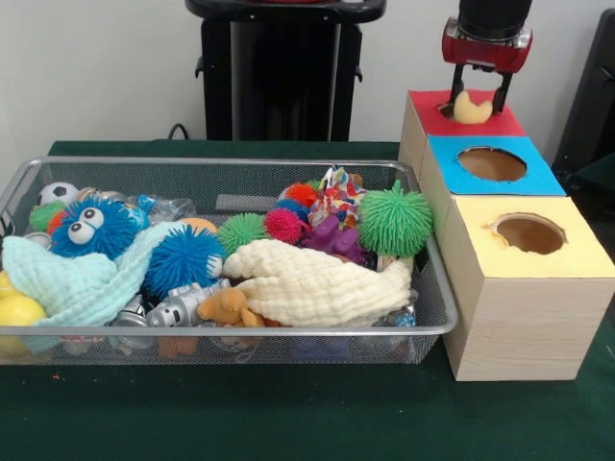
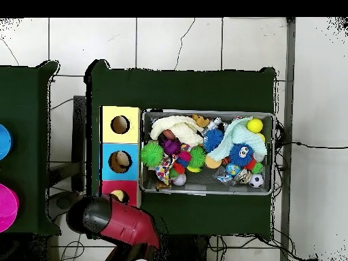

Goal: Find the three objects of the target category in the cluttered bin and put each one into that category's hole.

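Note:
My gripper [image 1: 479,104] hangs over the red-topped box [image 1: 428,106] at the far right, its fingers on either side of the pale cream-yellow plush toy [image 1: 473,108]. The toy sits low at the red top and covers the hole there. In the overhead view the arm [image 2: 122,221] hides the gripper, and the toy [image 2: 119,196] peeks out on the red top [image 2: 109,185]. A tan-orange plush toy [image 1: 226,307] lies at the front of the wire mesh bin [image 1: 240,161], partly under a cream cloth [image 1: 317,283]. The striped toy does not show.
The bin [image 2: 204,112] holds spiky puffer balls [image 1: 394,219], silver toy robots [image 1: 178,309], a mint cloth [image 1: 67,283], a soccer ball [image 1: 58,192] and a yellow ball [image 1: 17,312]. The blue-topped box [image 1: 538,178] and the yellow-topped box [image 1: 577,254] stand in a row nearer the camera.

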Controlling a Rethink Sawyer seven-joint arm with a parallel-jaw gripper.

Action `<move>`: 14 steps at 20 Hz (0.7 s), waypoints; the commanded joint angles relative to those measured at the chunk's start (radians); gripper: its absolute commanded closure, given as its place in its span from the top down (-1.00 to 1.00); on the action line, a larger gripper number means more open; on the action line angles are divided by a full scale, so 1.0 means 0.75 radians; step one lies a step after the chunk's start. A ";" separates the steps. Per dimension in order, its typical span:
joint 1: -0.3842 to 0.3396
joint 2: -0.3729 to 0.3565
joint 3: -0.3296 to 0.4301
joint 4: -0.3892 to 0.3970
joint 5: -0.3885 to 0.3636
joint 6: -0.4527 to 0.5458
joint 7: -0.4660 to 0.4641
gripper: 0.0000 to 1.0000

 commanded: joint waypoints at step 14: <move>0.080 0.022 -0.282 -0.361 -0.218 0.214 0.345 1.00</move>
